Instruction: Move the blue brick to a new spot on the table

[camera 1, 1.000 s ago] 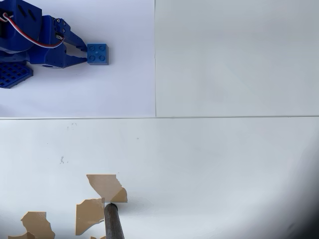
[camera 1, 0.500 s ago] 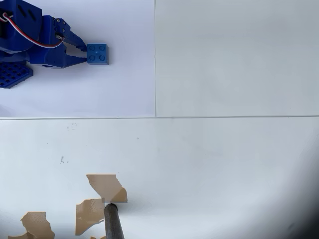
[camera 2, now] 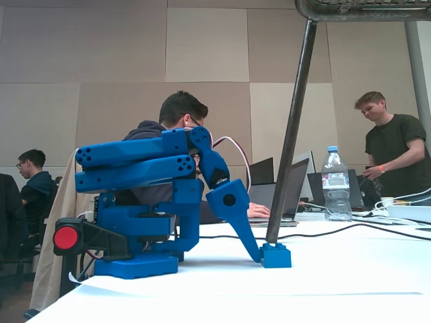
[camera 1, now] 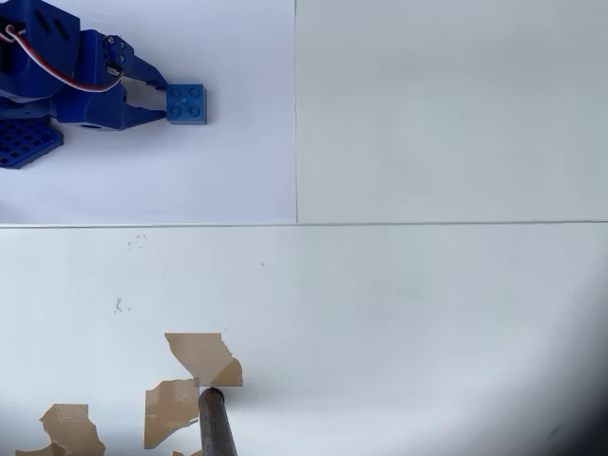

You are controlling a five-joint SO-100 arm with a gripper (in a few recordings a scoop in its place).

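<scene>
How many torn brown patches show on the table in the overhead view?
3, all near the bottom-left: one upper patch, one just below-left of it beside the dark pole, and one by the left corner. More may lie beyond the bottom edge.

Open table (camera 1: 427, 285) rightward (dark pole (camera 1: 217, 423) below)

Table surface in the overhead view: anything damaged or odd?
Yes. The table has torn brown patches near the bottom left where the white covering has peeled off. The blue brick sits flat and square at the tool tips.
</scene>
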